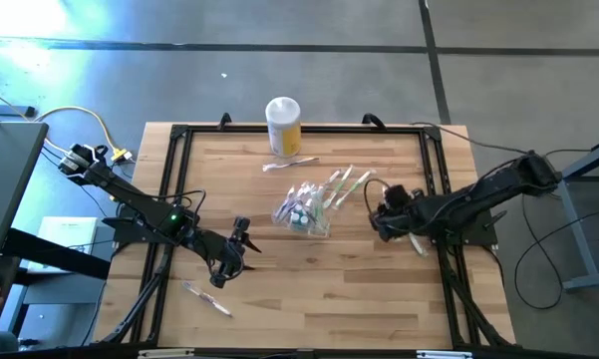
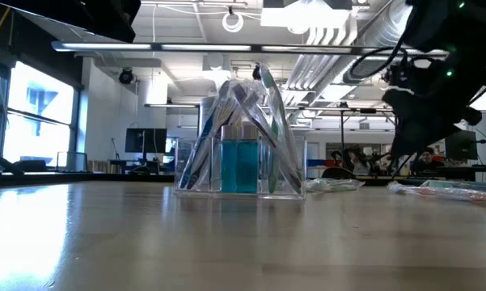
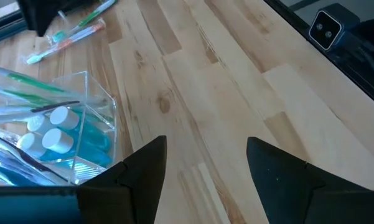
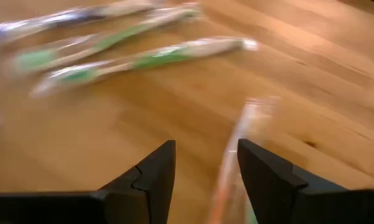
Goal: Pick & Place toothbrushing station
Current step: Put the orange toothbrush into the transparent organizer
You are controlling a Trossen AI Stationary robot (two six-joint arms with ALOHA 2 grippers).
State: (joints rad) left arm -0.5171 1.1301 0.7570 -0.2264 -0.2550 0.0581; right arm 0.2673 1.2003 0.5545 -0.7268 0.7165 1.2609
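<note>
The toothbrushing station (image 1: 304, 211) lies at the middle of my table (image 1: 379, 299) in the high view, a clear, colourless box with wrapped toothbrushes (image 1: 341, 186) fanning out of it toward the far right. My left gripper (image 1: 231, 254) hovers at its near left, my right gripper (image 1: 386, 214) just to its right; both are too small here to read.

In the low view the station (image 2: 241, 166) stands upright, blue bottles (image 2: 241, 164) inside, brushes leaning against its walls. A dark arm (image 2: 433, 73) blocks the upper right.

My left wrist view shows my jaws spread apart over bare wood, holding nothing, the station (image 3: 56, 134) cut off at the edge.

In my right wrist view my jaws are parted and empty, a blurred wrapped brush (image 4: 239, 155) between them on the wood.
</note>
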